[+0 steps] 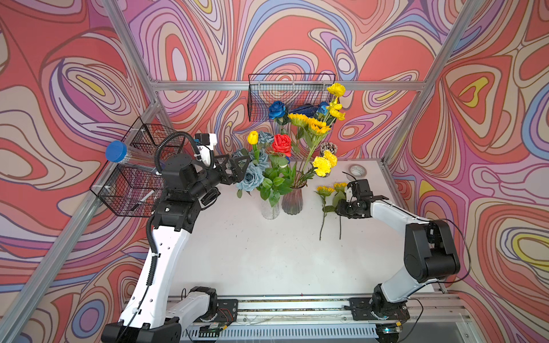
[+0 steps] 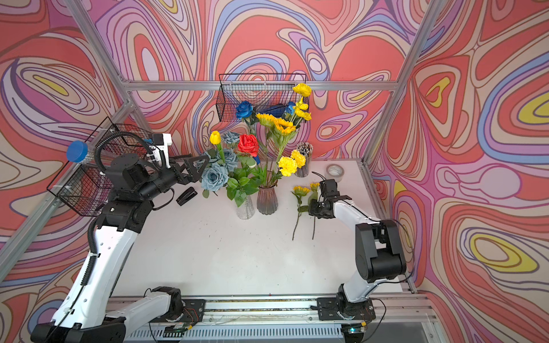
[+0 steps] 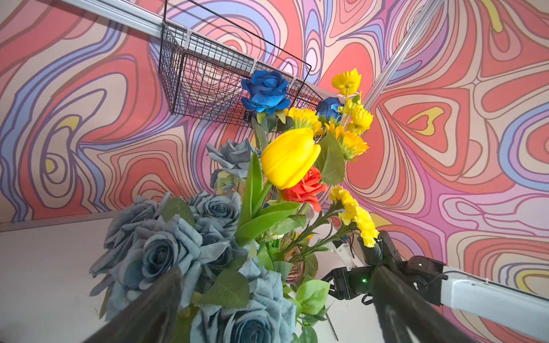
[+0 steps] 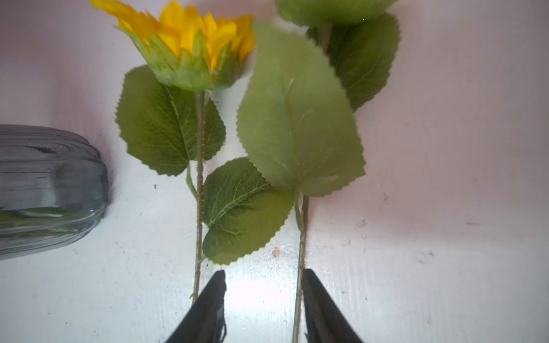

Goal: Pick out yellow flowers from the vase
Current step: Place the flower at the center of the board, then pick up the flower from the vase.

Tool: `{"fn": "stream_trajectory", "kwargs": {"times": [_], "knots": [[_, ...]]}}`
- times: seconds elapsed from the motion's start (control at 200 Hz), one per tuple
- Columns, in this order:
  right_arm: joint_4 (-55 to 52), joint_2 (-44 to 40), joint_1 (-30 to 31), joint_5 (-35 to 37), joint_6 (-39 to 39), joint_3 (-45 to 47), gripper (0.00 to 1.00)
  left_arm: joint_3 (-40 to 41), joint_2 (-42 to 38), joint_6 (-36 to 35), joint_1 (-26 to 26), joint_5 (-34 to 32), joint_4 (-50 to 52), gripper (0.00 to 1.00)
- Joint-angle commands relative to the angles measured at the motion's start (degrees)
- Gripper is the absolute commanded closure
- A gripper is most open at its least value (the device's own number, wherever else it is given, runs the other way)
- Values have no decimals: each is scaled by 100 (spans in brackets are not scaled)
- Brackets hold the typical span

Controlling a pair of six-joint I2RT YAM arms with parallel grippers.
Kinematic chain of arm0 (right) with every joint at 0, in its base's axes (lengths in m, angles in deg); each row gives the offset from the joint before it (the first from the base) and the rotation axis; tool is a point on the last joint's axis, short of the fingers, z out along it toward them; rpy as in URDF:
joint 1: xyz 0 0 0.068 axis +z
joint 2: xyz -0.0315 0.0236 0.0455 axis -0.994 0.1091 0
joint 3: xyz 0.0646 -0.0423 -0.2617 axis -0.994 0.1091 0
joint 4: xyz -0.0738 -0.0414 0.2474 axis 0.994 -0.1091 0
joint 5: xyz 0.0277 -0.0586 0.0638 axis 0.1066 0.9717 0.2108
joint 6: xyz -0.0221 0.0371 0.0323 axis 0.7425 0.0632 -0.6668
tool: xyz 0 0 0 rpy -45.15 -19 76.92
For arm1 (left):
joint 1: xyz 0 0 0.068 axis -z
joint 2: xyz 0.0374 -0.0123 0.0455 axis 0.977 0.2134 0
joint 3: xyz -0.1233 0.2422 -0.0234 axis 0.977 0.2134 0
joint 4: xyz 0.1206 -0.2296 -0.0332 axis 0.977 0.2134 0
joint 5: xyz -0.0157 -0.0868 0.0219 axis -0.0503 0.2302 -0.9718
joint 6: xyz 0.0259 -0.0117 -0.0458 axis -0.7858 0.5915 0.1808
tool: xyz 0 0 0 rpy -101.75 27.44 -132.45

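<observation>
Two sunflowers lying on desk, right jaws sitting parted over their stems. Left jaws hovering wide open by tulip; remaining sunflowers, carnations waiting in vase.

Yellow tulip, red rose, dusty-blue roses, pink-red swirled walls

A tape roll lies near the pencil cup.
</observation>
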Motion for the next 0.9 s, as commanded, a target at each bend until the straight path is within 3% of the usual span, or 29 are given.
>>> {"fn": "stream_trajectory", "kwargs": {"times": [0.0, 0.24, 0.491, 0.726, 0.891], "knots": [[-64, -382, -33, 191, 10, 143, 52, -236, 111, 18, -35, 227, -182, 1], [205, -928, -27, 179, -93, 401, 49, -389, 462, -39, -35, 349, -398, 3], [271, -1038, -32, 84, -167, 479, 48, -731, 906, -229, -35, -73, -79, 12], [301, -1031, -26, 69, -185, 516, 48, -802, 1047, -464, 30, 290, -139, 15], [306, -1036, -29, 64, -203, 524, 48, -859, 1076, -804, 229, 135, -19, 14]]}}
